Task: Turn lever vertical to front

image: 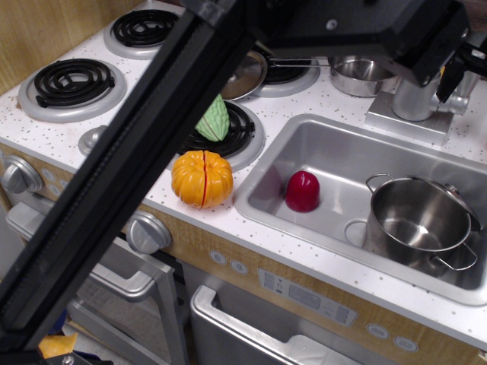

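The shiny tap column [413,99] stands on its square base [403,122] behind the sink. The lever [459,103] is a short silver stub jutting from the column's right side, roughly level. My gripper [459,70] hangs at the top right, just above and against the lever. Its black fingers [450,76] are partly cut off by the frame edge and hidden by the wrist body. I cannot tell whether they are open or closed on the lever.
My black arm [137,167] crosses the view from bottom left to top right. The sink [335,156] holds a steel pot [418,220] and a red piece [302,190]. An orange pumpkin [202,179], a green vegetable [213,120], burners and a small pot [361,74] sit on the counter.
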